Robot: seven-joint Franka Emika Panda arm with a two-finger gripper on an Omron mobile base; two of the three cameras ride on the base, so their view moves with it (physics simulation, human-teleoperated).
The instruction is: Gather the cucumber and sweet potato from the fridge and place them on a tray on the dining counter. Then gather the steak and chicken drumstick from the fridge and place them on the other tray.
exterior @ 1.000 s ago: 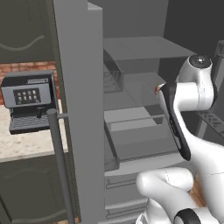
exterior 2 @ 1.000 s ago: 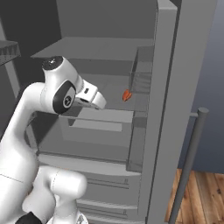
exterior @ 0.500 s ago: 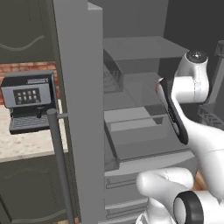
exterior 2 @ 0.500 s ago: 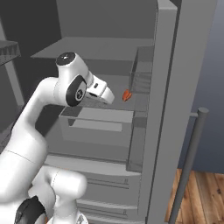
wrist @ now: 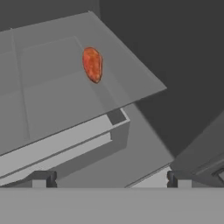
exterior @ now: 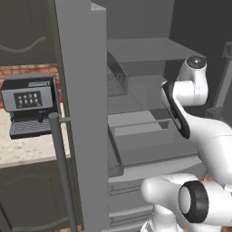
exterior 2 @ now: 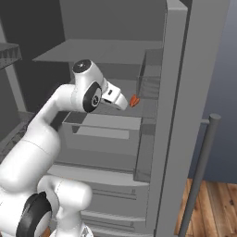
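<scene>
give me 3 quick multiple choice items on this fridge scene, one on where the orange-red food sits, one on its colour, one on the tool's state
1. Where does the sweet potato lie?
A. on a glass fridge shelf
B. on the floor
C. on the coffee machine

2. What colour is it?
A. green
B. orange-red
C. white

3. How is the tool?
A. shut on the food
B. open, holding nothing
C. shut, empty

Key: 1 A, the hand view shows it resting on the shelf. 2 B, it shows orange-red against the grey fridge. 3 B, the fingertips stand wide apart and the food lies well ahead of them.
</scene>
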